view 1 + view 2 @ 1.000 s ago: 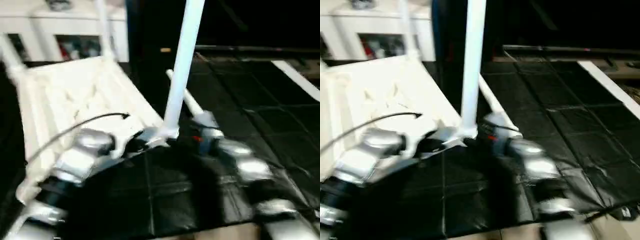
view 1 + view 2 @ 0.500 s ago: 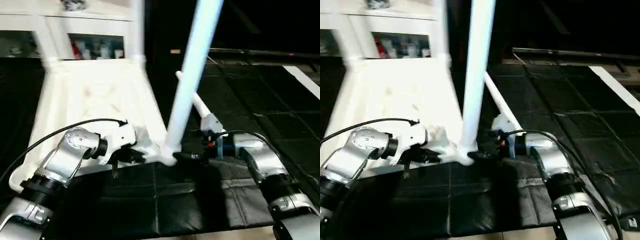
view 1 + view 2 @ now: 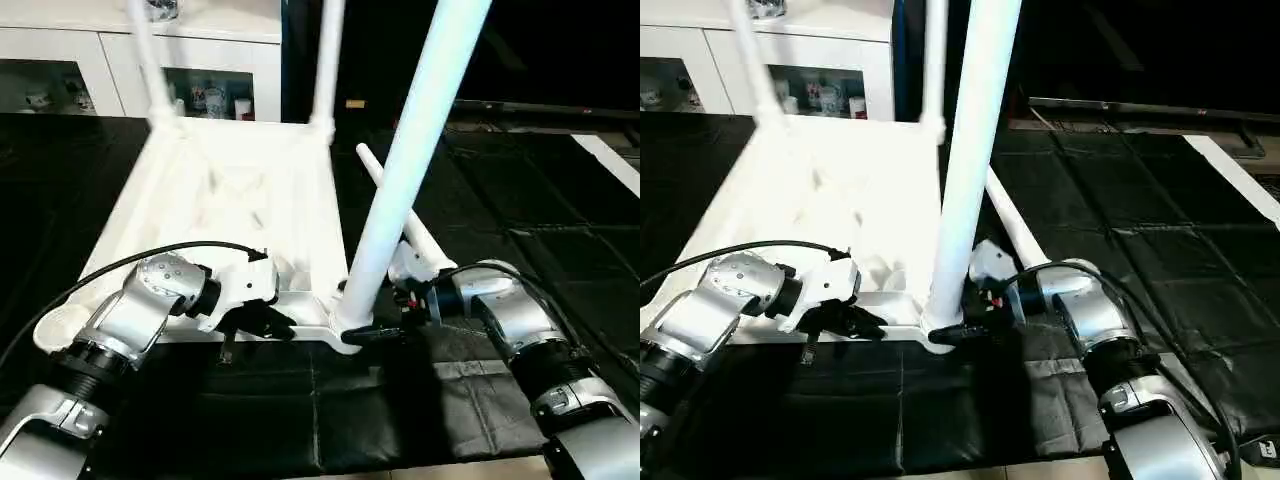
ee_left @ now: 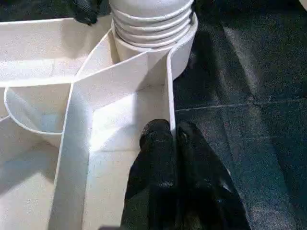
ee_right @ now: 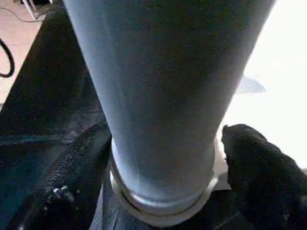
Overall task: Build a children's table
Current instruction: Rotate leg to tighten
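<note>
Upside-down tabletop (image 3: 240,190) sitting mid-left in the head view on black floor mats (image 3: 520,210), ribbed underside facing up. Three legs already standing up out of the corner sockets: two thin-looking ones at the far corners near the top of the frame (image 3: 145,55) (image 3: 328,60), plus a big near leg (image 3: 405,170) running from the bottom centre up and off the top edge, tilted a bit to the right. Fourth leg (image 3: 395,215) lying loose on the mats just right of the top, behind the near leg. Left gripper (image 3: 262,322) clenched tight, fingers (image 4: 160,158) pinching the thin outer wall of the tabletop right beside the near socket. Right gripper (image 3: 375,333) spread wide around the base of the near leg, one finger (image 5: 261,167) on each side where the leg meets the socket; can't tell if actually squeezing or just bracketing. White cabinet (image 3: 100,50) with glass doors across the upper left background.
</note>
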